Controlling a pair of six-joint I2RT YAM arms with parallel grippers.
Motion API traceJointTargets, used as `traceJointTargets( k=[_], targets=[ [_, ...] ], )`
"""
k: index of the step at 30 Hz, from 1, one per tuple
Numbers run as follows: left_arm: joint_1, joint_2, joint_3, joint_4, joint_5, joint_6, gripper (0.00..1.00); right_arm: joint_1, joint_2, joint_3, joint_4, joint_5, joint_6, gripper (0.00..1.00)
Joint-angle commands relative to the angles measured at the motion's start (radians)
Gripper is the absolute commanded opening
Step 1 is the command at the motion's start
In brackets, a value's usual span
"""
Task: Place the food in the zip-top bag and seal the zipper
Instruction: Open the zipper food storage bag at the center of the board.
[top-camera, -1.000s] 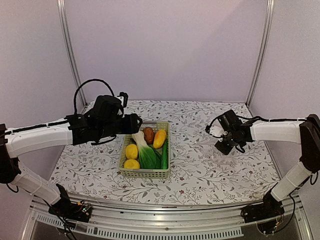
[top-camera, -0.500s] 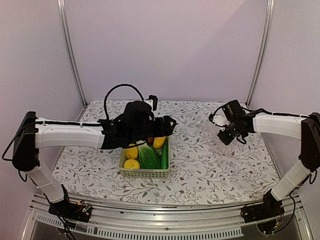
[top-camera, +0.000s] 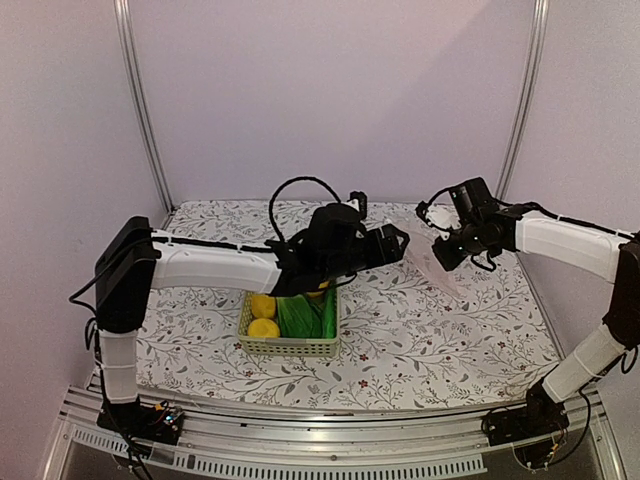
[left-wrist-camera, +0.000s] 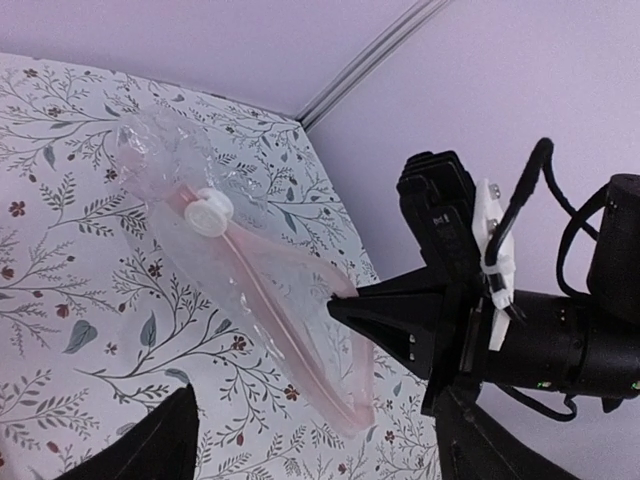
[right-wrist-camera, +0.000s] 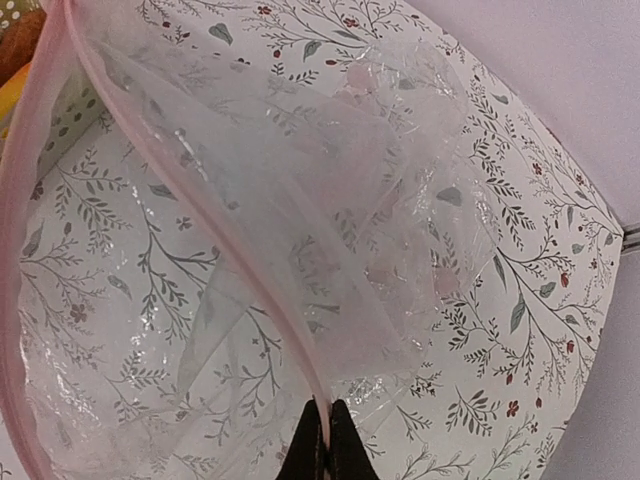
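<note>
Reaching level from the left edge of the top view past centre with the left arm, forearm crossing over the far end of the basket (top-camera: 288, 347). Ends in the left gripper (top-camera: 396, 241), spread wide with nothing between the fingers (left-wrist-camera: 150, 445), aimed at the right gripper (top-camera: 446, 246) just beside it. Enters from the right edge with the right arm, wrist raised in the upper right near the back corner post. Pinches the bag (right-wrist-camera: 300, 230) by its pink zipper (left-wrist-camera: 270, 300) edge, fingertips (right-wrist-camera: 322, 440) pressed together; lifts that end off the table (top-camera: 450, 345), mouth gaping, white slider (left-wrist-camera: 208, 212) at upper left of the left wrist view. Leaves the food (top-camera: 290, 315) in the basket, lower centre, well apart from the bag. Shows bare patterned table at lower right of the top view, walls close behind and beside the right gripper.
</note>
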Motion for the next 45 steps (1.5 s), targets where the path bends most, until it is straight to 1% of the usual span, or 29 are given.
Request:
traceJointTargets(
  k=[1, 6, 10, 11, 14, 19, 22, 25, 33, 35, 36, 39, 40, 42, 45],
  targets=[
    [-0.007, 0.072, 0.084, -0.01, 0.052, -0.061, 0.81, -0.001, -0.007, 0.033, -0.03, -0.058, 0.032, 0.0],
    [-0.007, 0.144, 0.159, -0.096, 0.06, -0.143, 0.78, 0.001, -0.01, 0.053, -0.033, -0.083, 0.05, 0.0],
    [-0.003, 0.195, 0.21, -0.13, 0.043, -0.166, 0.69, 0.001, -0.014, 0.065, -0.043, -0.092, 0.054, 0.0],
    [-0.001, 0.208, 0.223, -0.141, 0.034, -0.173, 0.65, 0.002, -0.016, 0.066, -0.047, -0.127, 0.053, 0.0],
    [0.015, 0.242, 0.252, -0.188, -0.003, -0.214, 0.49, 0.009, -0.033, 0.065, -0.05, -0.158, 0.054, 0.0],
    [0.041, 0.281, 0.267, -0.193, -0.061, -0.21, 0.26, 0.031, -0.107, 0.083, -0.108, -0.245, 0.028, 0.0],
    [0.047, 0.295, 0.287, -0.19, -0.081, -0.195, 0.19, 0.045, -0.139, 0.1, -0.159, -0.301, 0.016, 0.0],
    [0.048, 0.296, 0.298, -0.18, -0.102, -0.168, 0.14, 0.057, -0.171, 0.104, -0.191, -0.33, -0.002, 0.0],
    [0.049, 0.266, 0.267, -0.165, -0.151, -0.155, 0.08, 0.057, -0.185, 0.122, -0.244, -0.384, -0.011, 0.0],
    [0.048, 0.252, 0.247, -0.118, -0.14, -0.134, 0.11, 0.057, -0.176, 0.121, -0.236, -0.362, 0.001, 0.0],
    [0.047, 0.244, 0.229, -0.073, -0.122, -0.116, 0.15, 0.057, -0.173, 0.117, -0.224, -0.32, 0.004, 0.0],
    [0.035, 0.207, 0.18, 0.057, -0.085, -0.051, 0.43, 0.051, -0.148, 0.115, -0.197, -0.213, 0.022, 0.0],
    [0.03, 0.195, 0.167, 0.089, -0.076, -0.027, 0.49, 0.042, -0.139, 0.122, -0.192, -0.202, 0.03, 0.0],
    [0.018, 0.17, 0.15, 0.138, -0.065, 0.03, 0.59, 0.024, -0.124, 0.133, -0.176, -0.18, 0.042, 0.0],
    [0.0, 0.135, 0.142, 0.149, -0.069, 0.091, 0.71, 0.012, -0.099, 0.139, -0.153, -0.137, 0.05, 0.0]
  ],
)
